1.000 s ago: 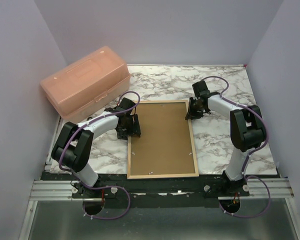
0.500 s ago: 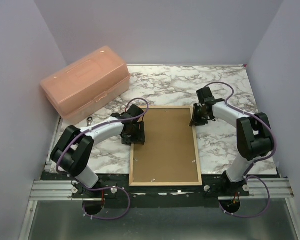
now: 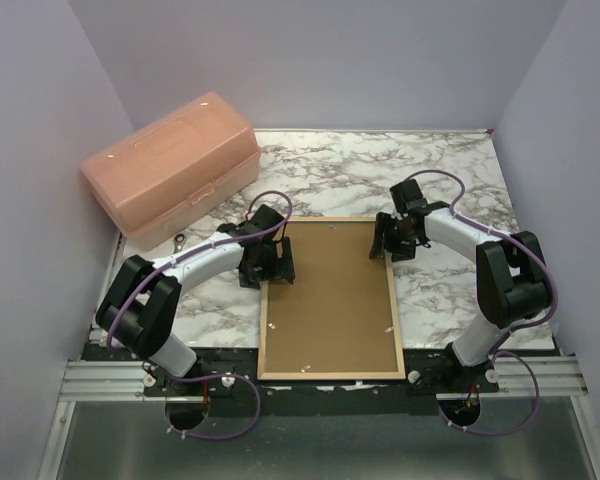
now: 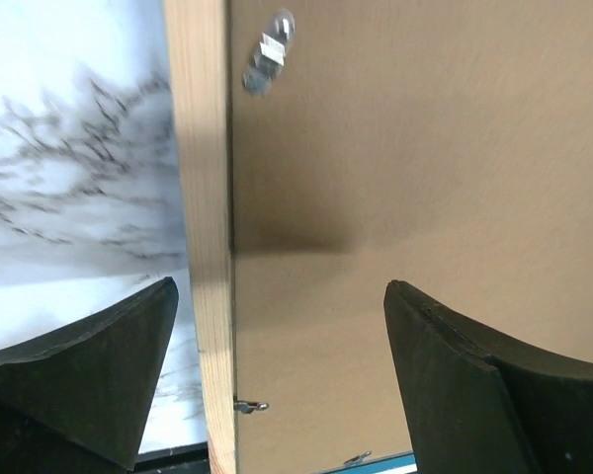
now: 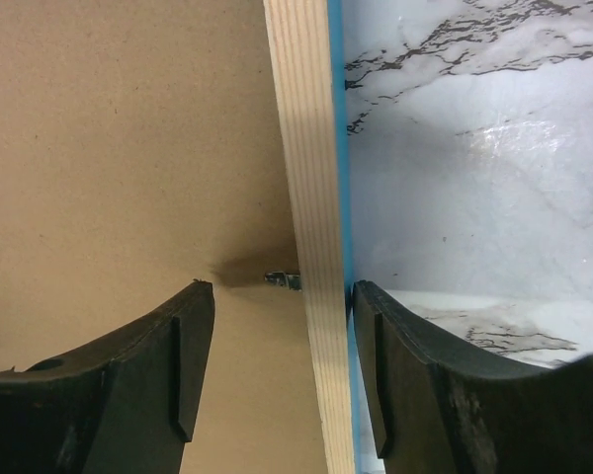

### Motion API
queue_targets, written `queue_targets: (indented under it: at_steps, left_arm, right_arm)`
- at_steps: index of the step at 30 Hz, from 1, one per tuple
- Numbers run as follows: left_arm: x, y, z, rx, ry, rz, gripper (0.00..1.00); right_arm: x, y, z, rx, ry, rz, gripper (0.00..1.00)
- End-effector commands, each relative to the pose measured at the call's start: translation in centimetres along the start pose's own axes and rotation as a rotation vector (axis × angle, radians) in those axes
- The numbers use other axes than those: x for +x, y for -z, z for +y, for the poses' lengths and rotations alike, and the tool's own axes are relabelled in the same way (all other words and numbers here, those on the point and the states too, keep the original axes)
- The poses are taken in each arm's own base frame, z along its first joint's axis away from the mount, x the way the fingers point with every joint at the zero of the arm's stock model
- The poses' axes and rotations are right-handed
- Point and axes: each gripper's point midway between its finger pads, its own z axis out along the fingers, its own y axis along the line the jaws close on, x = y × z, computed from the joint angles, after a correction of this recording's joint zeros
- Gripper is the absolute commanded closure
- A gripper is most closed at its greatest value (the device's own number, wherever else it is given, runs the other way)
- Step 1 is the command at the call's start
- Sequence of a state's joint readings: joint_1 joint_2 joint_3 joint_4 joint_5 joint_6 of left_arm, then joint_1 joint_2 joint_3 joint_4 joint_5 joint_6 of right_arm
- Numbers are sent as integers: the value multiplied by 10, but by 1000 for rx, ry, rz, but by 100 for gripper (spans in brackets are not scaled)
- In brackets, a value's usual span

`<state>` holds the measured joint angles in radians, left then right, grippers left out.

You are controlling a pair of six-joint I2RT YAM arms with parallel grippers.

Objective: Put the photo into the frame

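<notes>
The frame [image 3: 326,376] lies face down mid-table [image 3: 450,180], one short end at the near edge. Its pale wood reverse faces up, with a brown backing board [image 3: 328,300] seated inside it. Farther back, my left end effector [image 4: 280,286] straddles the frame's left rail, jaws spread wide and gripping nothing. My right end effector [image 5: 282,286] straddles the right rail (a sliver of blue face shows beneath it), jaws parted, nothing held. A translucent orange box [image 3: 170,165] sits at the far left corner.
</notes>
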<state>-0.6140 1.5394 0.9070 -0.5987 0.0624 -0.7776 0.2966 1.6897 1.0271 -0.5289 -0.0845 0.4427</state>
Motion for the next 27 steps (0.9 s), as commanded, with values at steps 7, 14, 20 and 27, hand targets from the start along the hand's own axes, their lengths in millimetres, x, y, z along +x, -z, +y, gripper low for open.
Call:
queue_targets:
  at_steps: [7, 14, 20, 27]
  left_arm:
    - [-85, -2, 5, -95, 18, -122, 19]
    - [-92, -27, 9, -151, -4, -86, 29]
    - [-92, -36, 16, -179, -20, -81, 38]
    - [-84, -44, 24, -200, -19, -63, 70]
  right_arm:
    - [-6, 9, 14, -55, 11, 1, 35]
    - [-6, 9, 14, -53, 18, 4, 35]
    - [-4, 7, 12, -47, 20, 10, 35]
    - [-1, 4, 10, -41, 25, 21, 35]
